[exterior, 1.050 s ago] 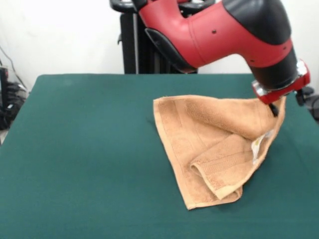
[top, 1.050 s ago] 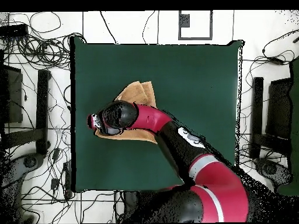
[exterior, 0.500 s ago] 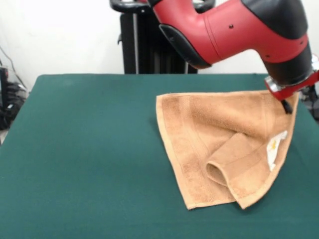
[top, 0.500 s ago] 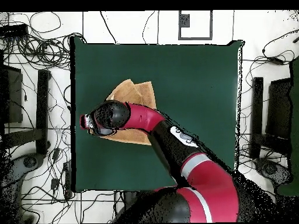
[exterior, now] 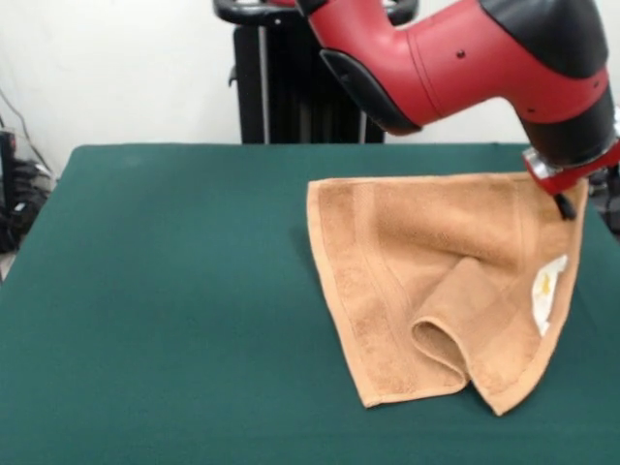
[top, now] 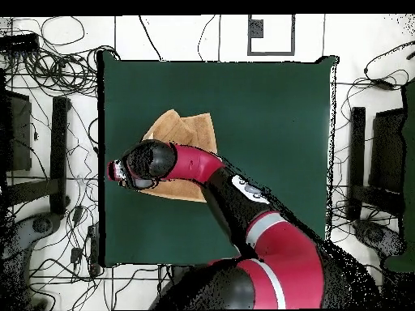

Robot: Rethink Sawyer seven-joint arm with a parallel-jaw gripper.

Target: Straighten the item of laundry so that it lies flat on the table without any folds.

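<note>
The item of laundry (exterior: 417, 262) is an orange-tan towel on the right half of the green table (exterior: 174, 291). Its far right corner is lifted and pinched in my gripper (exterior: 565, 205), which is shut on it close to the table's right edge. The left part lies flat. A loose fold (exterior: 455, 329) still curls up in the near right part, and a white label (exterior: 548, 291) shows beside it. From overhead the arm covers much of the towel (top: 182, 134), and the gripper (top: 118, 172) sits by the table's (top: 267, 105) left edge.
The red and black arm (exterior: 465, 68) slants over the table's far right. A black stand (exterior: 281, 87) rises behind the table. In the overhead view, cables (top: 57, 65) and dark frames (top: 58, 146) surround the table.
The gripper has carried the towel's corner further right in the front view. The towel has spread wider, and its fold has loosened and slid toward the near right.
</note>
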